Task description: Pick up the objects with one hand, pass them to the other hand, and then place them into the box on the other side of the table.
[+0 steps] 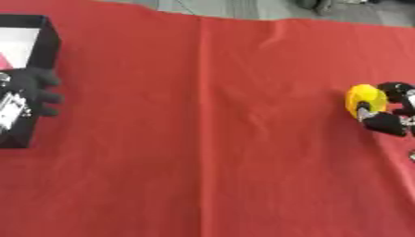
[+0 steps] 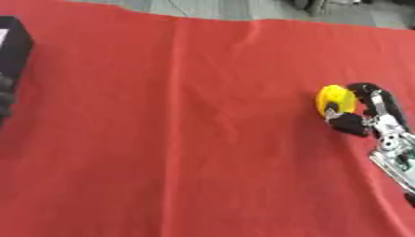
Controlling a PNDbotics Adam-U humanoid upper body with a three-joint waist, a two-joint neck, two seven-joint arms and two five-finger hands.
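Right eye view shows the right hand (image 2: pixel 369 113) at the right side of the frame, a little above the middle. Its dark fingers (image 2: pixel 381 99) and thumb are curled around a yellow object (image 2: pixel 334 99), which is round in shape. One finger bends over the top of the object and the thumb presses it from below, so the object sits between them. The silver part of the arm goes down toward the lower right corner. It is not possible to tell if the object touches the cloth or is lifted a little above it.

The desk is covered with a red cloth (image 1: pixel 203 139), which fills almost the whole frame. A long fold runs from top to bottom near the middle, and some small wrinkles lie near the upper right.

In the left eye view, a black box (image 1: pixel 47 44) with a white inside stands at the upper left edge of the frame, well apart from the yellow object. Something pink shows inside it, at the left edge. The left hand (image 1: pixel 36 92) is at the left edge, in front of the box wall. Its dark fingers are bent only a little, relaxed, and they hold nothing.
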